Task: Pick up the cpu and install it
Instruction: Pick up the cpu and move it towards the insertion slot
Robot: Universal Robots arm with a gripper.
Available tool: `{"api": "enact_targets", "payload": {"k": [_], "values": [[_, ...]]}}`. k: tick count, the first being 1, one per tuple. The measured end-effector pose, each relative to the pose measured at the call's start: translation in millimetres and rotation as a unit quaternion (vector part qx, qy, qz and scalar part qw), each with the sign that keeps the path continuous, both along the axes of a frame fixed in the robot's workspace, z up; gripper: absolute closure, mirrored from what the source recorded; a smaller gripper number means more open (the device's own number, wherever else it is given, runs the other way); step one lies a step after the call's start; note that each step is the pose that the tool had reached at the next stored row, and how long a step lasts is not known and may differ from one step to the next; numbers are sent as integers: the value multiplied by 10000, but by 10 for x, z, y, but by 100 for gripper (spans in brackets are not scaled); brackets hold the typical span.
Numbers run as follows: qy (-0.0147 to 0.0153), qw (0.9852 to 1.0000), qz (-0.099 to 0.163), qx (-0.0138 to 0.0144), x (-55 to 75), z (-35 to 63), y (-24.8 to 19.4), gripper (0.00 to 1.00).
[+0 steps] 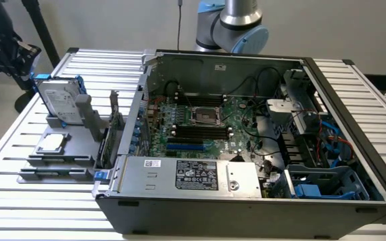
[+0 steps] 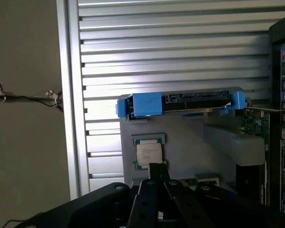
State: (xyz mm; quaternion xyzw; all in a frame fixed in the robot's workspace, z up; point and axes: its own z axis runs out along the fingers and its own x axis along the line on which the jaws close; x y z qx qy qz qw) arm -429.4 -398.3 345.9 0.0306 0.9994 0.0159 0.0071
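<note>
**No lettering you can read**

You see print in several places, but none of it resolves into words or numbers. The small square silver-topped cpu (image 2: pixel 148 154) carries a few dark printed lines on its metal top, and you cannot make out a single character. On the silver metal power supply box (image 1: pixel 186 175) at the front of the open black computer case (image 1: pixel 247 216) sits a black rectangular label (image 1: pixel 196 174) with white marks and small round symbols. A white barcode-like sticker (image 1: pixel 154 162) sits just beside it. Both are illegible. The large silver hard drive in its blue frame (image 1: pixel 59 103) has faint marks on its face, also unreadable.
</note>
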Motion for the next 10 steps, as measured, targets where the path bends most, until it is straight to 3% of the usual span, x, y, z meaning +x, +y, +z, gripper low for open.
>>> {"api": "enact_targets", "payload": {"k": [10], "values": [[0, 10000, 3, 0, 0, 0, 0, 88]]}}
